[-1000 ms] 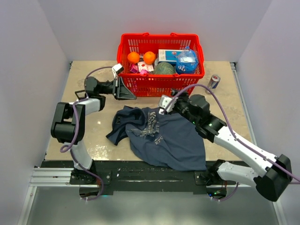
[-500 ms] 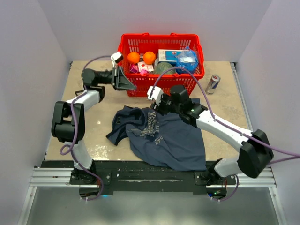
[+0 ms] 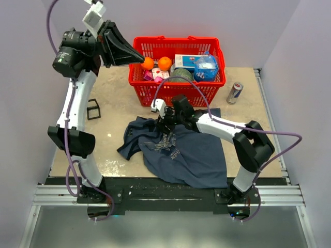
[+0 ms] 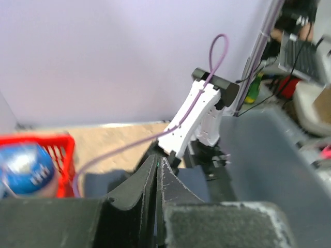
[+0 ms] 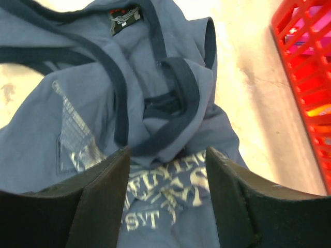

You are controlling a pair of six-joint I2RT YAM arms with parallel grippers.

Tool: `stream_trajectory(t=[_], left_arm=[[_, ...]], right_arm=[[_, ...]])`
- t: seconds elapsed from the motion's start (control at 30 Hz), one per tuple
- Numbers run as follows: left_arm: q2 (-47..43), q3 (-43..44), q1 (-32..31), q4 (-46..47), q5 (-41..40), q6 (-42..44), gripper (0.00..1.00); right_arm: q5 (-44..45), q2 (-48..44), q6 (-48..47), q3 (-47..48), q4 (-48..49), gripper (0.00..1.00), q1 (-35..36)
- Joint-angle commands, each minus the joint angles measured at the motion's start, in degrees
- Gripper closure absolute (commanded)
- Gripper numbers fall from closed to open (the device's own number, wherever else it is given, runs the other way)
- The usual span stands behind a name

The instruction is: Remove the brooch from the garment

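While its jaws are standing apart, the right gripper [image 5: 166,155] is hovering just over the garment's [image 5: 170,67] collar folds, probably hunting the brooch, which I cannot make out. The garment is lying crumpled on the table [image 3: 264,111] before the red basket [image 3: 178,93]. The left gripper [image 4: 156,178], jaws together, is hanging high, likely keeping clear.

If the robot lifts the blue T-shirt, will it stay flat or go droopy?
Probably droopy: the T-shirt lies crumpled in soft folds on the table, so it looks floppy. It would likely hang down from wherever it is pinched. Pushed, it should bunch up rather than slide as one piece.
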Motion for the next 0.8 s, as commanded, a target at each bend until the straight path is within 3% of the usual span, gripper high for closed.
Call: stream_trajectory(t=[0.0,0.13,0.2,0.3,0.33,0.37,0.43,0.5,0.53,0.57,0.63,0.7,0.73,0.77], left_arm=[[3.5,9.6,-2.4,32.9,12.6,9.2,0.91],[1.5,7.7,0.0,30.2,12.4,12.0,0.88],[-0.8,0.7,2.4,29.8,12.3,11.6,0.87],[-3.0,-5.0,5.7,25.6,12.5,14.0,0.82],[-3.8,-6.4,6.8,25.7,12.6,13.8,0.8],[-5.2,-9.0,8.0,32.7,12.8,9.1,0.78],[-6.2,-10.8,13.1,32.9,12.7,8.5,0.76],[-3.7,-3.5,18.6,32.9,12.4,8.5,0.76],[2.0,2.8,19.7,29.1,12.4,9.3,0.76],[4.7,16.5,20.6,24.7,12.4,17.5,0.76],[6.9,23.7,21.8,19.2,11.8,26.5,0.76],[3.4,15.9,22.1,20.2,7.6,31.9,0.76],[-1.5,9.7,22.0,3.4,5.7,37.0,0.72],[-4.3,7.9,22.1,-8.2,2.6,53.4,0.66]], right_arm=[[-1.0,2.8,4.1,4.4,2.1,0.42,1.0],[1.7,5.6,4.9,5.6,2.9,0.48,2.4],[3.2,6.8,4.2,6.1,3.1,0.5,3.9],[2.9,7.9,3.3,7.4,2.1,0.69,5.0],[2.3,8.1,4.3,8.0,2.0,0.84,5.1],[2.2,8.0,5.4,8.5,2.2,0.91,5.0],[0.9,8.4,8.5,10.7,2.7,1.0,5.0],[-0.6,9.5,11.7,13.4,3.8,1.0,5.0],[-1.4,10.0,15.9,14.5,3.9,1.0,5.0],[-3.6,10.8,18.5,15.5,5.7,1.0,5.0],[-4.9,13.6,27.9,18.1,7.8,1.0,5.1],[-3.7,16.3,32.3,20.4,9.7,1.0,6.0],[-2.8,17.3,33.7,21.1,9.8,1.0,6.8],[-2.3,18.0,34.1,21.7,9.6,1.0,7.3]])
